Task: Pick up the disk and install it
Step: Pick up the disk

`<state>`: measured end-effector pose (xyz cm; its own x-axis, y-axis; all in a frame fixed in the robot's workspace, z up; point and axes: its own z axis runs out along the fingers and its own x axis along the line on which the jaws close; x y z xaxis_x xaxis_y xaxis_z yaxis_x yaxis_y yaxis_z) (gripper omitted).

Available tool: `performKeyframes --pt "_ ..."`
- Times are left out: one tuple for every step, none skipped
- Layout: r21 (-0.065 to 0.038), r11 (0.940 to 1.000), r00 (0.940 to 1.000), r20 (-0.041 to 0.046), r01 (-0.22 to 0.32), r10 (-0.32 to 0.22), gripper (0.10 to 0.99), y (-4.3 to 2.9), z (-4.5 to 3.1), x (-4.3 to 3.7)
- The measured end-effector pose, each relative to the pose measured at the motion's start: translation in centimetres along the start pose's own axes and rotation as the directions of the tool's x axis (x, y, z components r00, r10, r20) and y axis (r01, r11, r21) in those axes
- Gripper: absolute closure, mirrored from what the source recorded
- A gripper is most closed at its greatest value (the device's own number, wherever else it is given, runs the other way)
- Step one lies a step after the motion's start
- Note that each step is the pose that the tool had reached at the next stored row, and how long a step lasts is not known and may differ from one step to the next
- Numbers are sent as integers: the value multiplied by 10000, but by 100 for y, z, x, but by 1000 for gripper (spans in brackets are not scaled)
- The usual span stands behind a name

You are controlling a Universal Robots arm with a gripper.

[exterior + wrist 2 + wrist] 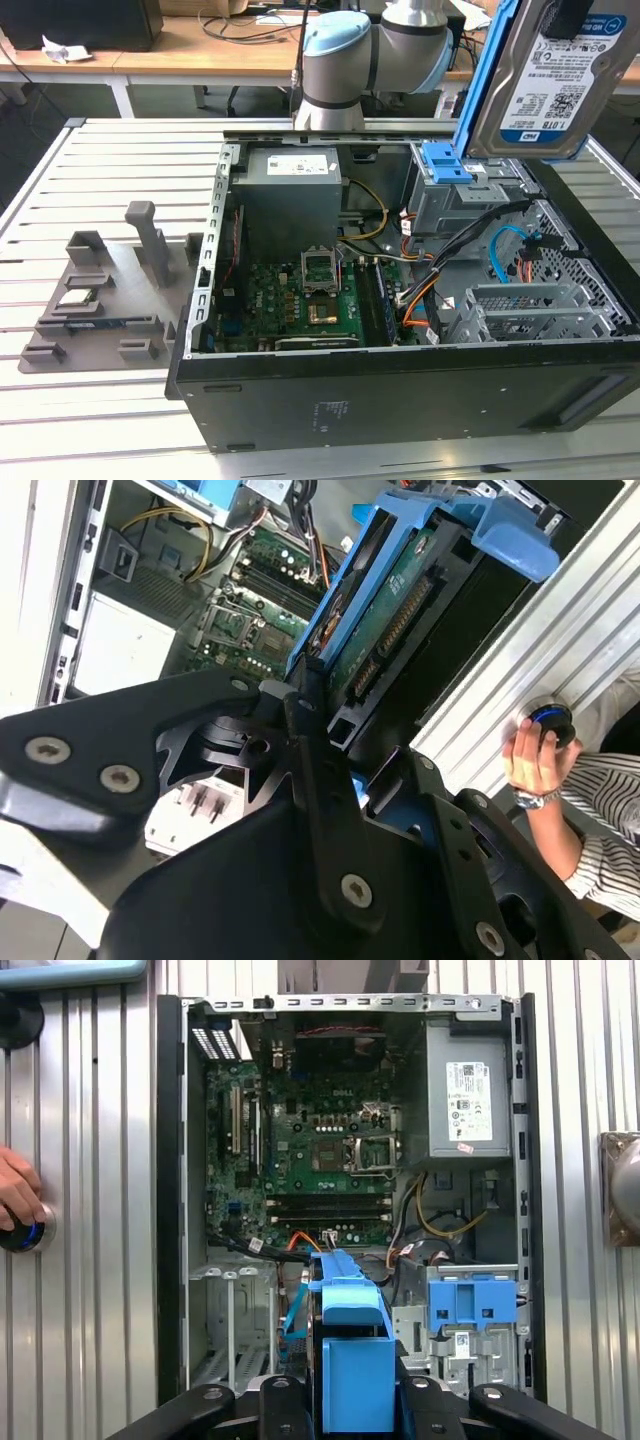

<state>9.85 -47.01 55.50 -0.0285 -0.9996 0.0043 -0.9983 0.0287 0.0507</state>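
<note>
Gripper (300, 698) clamped on the disk (545, 80), which hangs raised and tilted at 1 o'clock in the exterior view, above the open computer case (400, 400), label facing outward.

arm (340, 60) raised high | jaws pointing down, clamped on disk (548, 80)

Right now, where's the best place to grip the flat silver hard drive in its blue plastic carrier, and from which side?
Grip the silver hard drive at one short end, pinching across its two flat faces and coming from behind that end, as the gripper holds it. The flat parallel faces likely suit a pinch, and the far end is free.
</note>
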Motion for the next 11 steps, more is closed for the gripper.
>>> performKeyframes --pt "0 10000 10000 0 0 0 722 -1 2 21" --pt "0 10000 10000 1 0 0 722 -1 3 35" --pt "0 10000 10000 0 0 0 722 -2 5 65" --pt "0 10000 10000 1 0 0 722 -3 8 93" --pt "0 10000 10000 0 0 0 722 -4 10 117" --pt "0 10000 10000 0 1 -1 722 -5 11 130" --pt "0 10000 10000 0 0 0 722 -5 13 146" --pt "0 10000 10000 0 0 0 722 -5 14 165" --pt "0 10000 10000 0 0 0 722 -6 15 179" --pt "0 10000 10000 1 0 0 722 -7 17 203" --pt "-1 10000 10000 0 0 0 722 -8 20 235"
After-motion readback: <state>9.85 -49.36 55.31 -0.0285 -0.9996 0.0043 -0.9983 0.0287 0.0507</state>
